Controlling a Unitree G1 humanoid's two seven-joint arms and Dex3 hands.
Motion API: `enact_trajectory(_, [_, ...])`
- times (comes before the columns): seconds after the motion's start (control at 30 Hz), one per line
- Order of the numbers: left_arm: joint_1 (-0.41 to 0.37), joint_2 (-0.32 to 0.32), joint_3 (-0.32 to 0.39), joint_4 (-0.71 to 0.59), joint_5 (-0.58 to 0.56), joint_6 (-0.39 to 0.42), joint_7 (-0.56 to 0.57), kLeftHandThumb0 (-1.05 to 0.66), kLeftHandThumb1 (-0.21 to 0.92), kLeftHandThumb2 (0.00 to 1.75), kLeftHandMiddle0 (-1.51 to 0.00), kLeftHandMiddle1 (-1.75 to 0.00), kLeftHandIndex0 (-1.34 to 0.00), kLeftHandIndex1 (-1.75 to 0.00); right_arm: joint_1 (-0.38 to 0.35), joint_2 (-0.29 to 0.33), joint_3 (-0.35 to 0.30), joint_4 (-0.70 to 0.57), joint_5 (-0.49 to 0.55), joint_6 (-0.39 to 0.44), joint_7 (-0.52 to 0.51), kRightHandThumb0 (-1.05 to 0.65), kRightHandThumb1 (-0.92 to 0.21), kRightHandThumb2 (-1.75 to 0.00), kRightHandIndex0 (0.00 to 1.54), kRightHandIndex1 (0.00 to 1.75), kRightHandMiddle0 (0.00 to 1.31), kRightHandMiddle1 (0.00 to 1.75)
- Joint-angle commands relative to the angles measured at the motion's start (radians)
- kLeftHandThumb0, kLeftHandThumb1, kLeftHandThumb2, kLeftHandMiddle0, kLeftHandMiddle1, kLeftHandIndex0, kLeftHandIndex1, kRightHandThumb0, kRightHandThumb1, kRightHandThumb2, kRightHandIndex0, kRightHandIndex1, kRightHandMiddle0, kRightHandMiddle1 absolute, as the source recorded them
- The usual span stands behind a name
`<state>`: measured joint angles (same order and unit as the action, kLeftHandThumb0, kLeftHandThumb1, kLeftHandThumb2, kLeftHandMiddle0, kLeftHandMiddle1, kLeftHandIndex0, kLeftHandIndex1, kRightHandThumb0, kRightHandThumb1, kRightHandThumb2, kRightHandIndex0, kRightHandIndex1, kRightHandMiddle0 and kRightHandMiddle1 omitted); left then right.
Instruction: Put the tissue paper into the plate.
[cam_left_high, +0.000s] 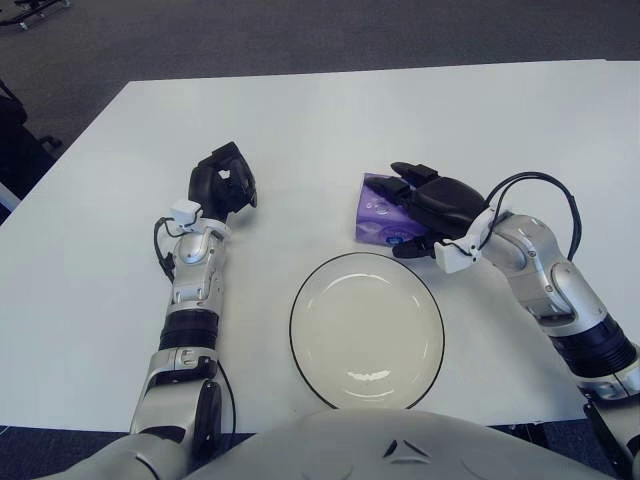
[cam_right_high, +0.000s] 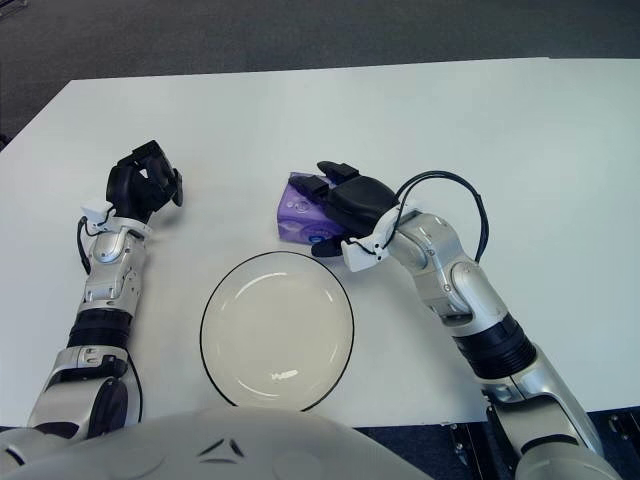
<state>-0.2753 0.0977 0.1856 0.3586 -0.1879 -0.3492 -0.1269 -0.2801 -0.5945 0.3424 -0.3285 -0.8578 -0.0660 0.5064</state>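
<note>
A white rectangular tabletop stood over dark grey carpet and filled most of both eye views. Nearest the robot lay the round, shallow, cream-coloured plate with a thin dark rim, and nothing was in it. Just beyond the plate's far right edge, the small purple plastic-wrapped pack of tissue paper was on or just above the table, apart from the plate; contact with the surface could not be judged. The right hand covered the pack's right half, its dark fingers curled over the top and a lower digit tucked against the near side, so the pack appeared clasped. To the left of the plate and farther back showed the left hand, idle, its black fingers curled inward around nothing. By this evidence the grasp was probably secured, while the lift, the short carry toward the robot and the release over the plate all remained to be done.
</note>
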Motion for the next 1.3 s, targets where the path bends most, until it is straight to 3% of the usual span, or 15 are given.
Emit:
enact_trajectory(0.0, [0.220, -0.113, -0.017, 0.180, -0.004, -0.046, -0.007, -0.41, 0.74, 0.98, -1.36, -1.75, -1.04, -1.75, 0.036, -0.008, 0.033, -0.005, -0.154, 0.021, -0.031, -1.04, -0.92, -0.60, 0.00, 0.00, 0.00, 0.33])
enact_trajectory(0.27, [0.222, -0.117, -0.016, 0.175, -0.004, -0.054, 0.005, -0.42, 0.74, 0.98, -1.36, -1.75, -1.05, -1.75, 0.040, -0.014, 0.053, -0.002, -0.293, 0.030, -0.049, -0.96, -0.92, -0.39, 0.00, 0.00, 0.00, 0.50])
enact_trajectory(0.47, [0.223, -0.120, -0.015, 0.173, -0.003, -0.064, 0.009, -0.41, 0.73, 0.99, -1.36, -1.75, -1.05, -1.75, 0.041, -0.017, 0.057, 0.000, -0.336, 0.024, -0.045, -0.89, -0.90, -0.31, 0.00, 0.00, 0.00, 0.62])
enact_trajectory(0.6, [0.223, -0.122, -0.014, 0.170, -0.012, -0.063, 0.002, -0.40, 0.73, 0.99, -1.36, -1.75, -1.05, -1.75, 0.044, -0.011, 0.055, 0.001, -0.348, 0.026, -0.043, -0.83, -0.87, -0.30, 0.00, 0.00, 0.00, 0.70])
enact_trajectory(0.73, [0.226, -0.125, -0.014, 0.162, -0.016, -0.059, 0.002, -0.40, 0.72, 1.00, -1.36, -1.75, -1.05, -1.75, 0.044, -0.003, 0.052, -0.004, -0.363, 0.035, -0.036, -0.74, -0.79, -0.45, 0.04, 0.02, 0.00, 0.79])
enact_trajectory(0.8, [0.227, -0.126, -0.014, 0.159, -0.017, -0.056, 0.003, -0.40, 0.72, 1.00, -1.36, -1.75, -1.05, -1.75, 0.045, 0.000, 0.051, -0.005, -0.373, 0.040, -0.039, -0.68, -0.75, -0.55, 0.05, 0.25, 0.00, 0.85])
enact_trajectory(0.83, [0.228, -0.126, -0.014, 0.158, -0.018, -0.054, 0.003, -0.40, 0.72, 1.00, -1.36, -1.75, -1.05, -1.75, 0.045, 0.001, 0.051, -0.005, -0.378, 0.042, -0.040, -0.62, -0.71, -0.63, 0.03, 0.49, 0.00, 0.91])
enact_trajectory(0.97, [0.230, -0.128, -0.014, 0.151, -0.022, -0.052, 0.001, -0.40, 0.72, 1.01, -1.36, -1.75, -1.05, -1.75, 0.050, 0.011, 0.049, -0.006, -0.391, 0.054, -0.053, -0.45, -0.58, -0.85, 0.01, 1.10, 0.00, 1.06])
enact_trajectory(1.2, [0.232, -0.130, -0.013, 0.147, -0.028, -0.051, -0.003, -0.40, 0.71, 1.01, -1.35, -1.75, -1.04, -1.75, 0.057, 0.041, 0.024, -0.011, -0.319, 0.077, -0.056, -0.12, -0.41, -1.19, 0.00, 1.53, 0.06, 1.23])
enact_trajectory(1.27, [0.231, -0.130, -0.013, 0.148, -0.029, -0.053, -0.005, -0.40, 0.71, 1.01, -1.35, -1.75, -1.04, -1.75, 0.061, 0.056, 0.013, -0.013, -0.286, 0.092, -0.042, 0.17, -0.58, -0.97, 0.18, 1.66, 0.13, 1.31])
